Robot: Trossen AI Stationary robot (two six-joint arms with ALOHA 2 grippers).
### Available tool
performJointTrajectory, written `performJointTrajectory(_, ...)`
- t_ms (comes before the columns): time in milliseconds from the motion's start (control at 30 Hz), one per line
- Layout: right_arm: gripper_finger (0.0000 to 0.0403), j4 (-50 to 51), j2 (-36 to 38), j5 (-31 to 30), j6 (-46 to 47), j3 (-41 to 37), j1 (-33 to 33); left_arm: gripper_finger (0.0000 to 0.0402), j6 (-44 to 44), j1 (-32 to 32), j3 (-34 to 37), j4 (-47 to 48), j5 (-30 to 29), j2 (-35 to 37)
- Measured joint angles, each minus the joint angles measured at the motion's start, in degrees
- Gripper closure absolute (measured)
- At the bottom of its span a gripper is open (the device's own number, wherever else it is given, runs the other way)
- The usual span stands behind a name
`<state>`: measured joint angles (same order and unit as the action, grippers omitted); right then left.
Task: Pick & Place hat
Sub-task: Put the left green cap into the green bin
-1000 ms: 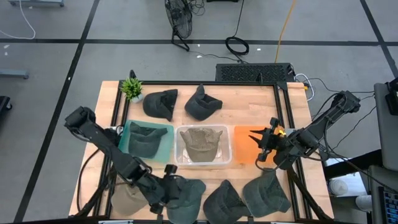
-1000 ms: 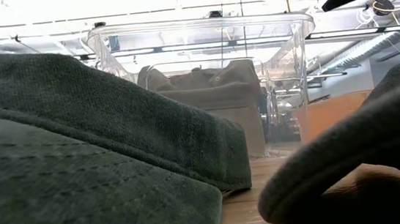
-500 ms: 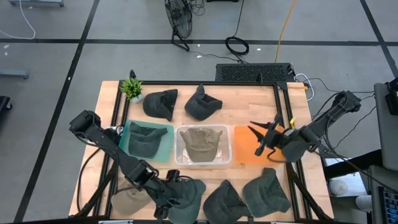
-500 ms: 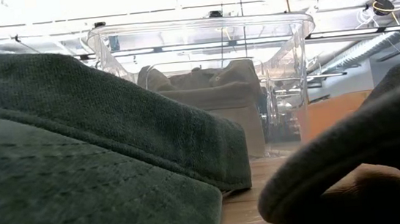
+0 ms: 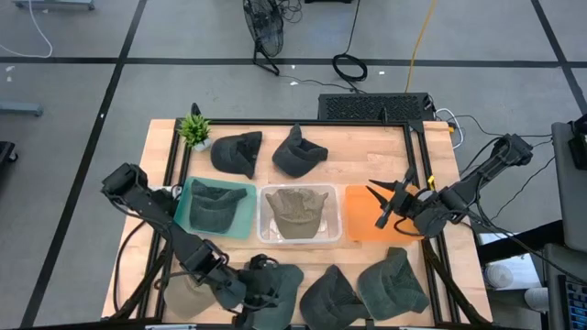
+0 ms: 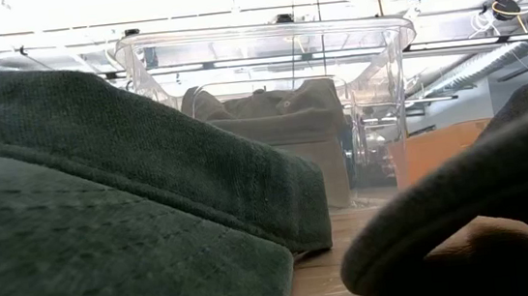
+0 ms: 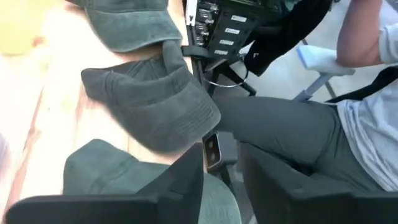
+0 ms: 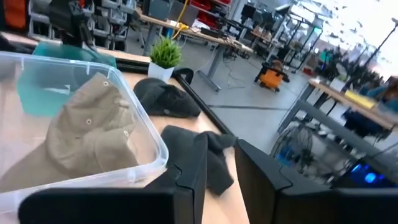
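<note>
**Left claw above a dark green hat at the front edge; right claw raised over the orange tray.**
The left gripper (image 5: 257, 286) hovers above the dark green hat (image 5: 280, 291) in front of the clear bin (image 5: 268, 236), toward that bin's left corner. A second ago it was also in the air, and it has since moved a little toward the front edge. It is not grasping the hat. The right gripper (image 5: 389, 192) hangs nearly shut and empty over the orange tray (image 5: 362, 225), just right of the clear bin. A second ago it was already over that tray; the front-right green hat (image 5: 394, 286) lies where it was. The tan hat (image 5: 298, 209) rests inside the clear bin.
</note>
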<state>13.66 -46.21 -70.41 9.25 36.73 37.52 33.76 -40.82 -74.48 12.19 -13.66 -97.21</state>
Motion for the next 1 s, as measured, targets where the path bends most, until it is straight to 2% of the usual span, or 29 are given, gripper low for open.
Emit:
performJointTrajectory(133,0.0330,-0.58,1.21,0.48,5.28,-0.44,0.08,0.0235,0.37,-1.68,0.00,4.22,-2.44,0.00)
performJointTrajectory(300,0.0330,-3.04,1.75,8.72,6.37,-0.44,0.11,0.0181,2.40,-2.83,0.00,6.10,-2.93,-1.89)
performJointTrajectory(400,0.0330,-3.20,1.74,11.02,7.32,-0.44,0.13,0.0161,2.33,-3.55,0.00,5.07,-2.55,-5.13)
performJointTrajectory(567,0.0330,-3.17,1.55,13.56,10.70,-0.43,0.13,0.0149,1.79,-3.54,0.11,4.73,1.87,-11.07)
performJointTrajectory(1000,0.0330,-3.13,1.18,16.66,12.18,-0.43,0.13,0.0149,6.01,-2.55,-0.09,8.14,0.16,-10.11)
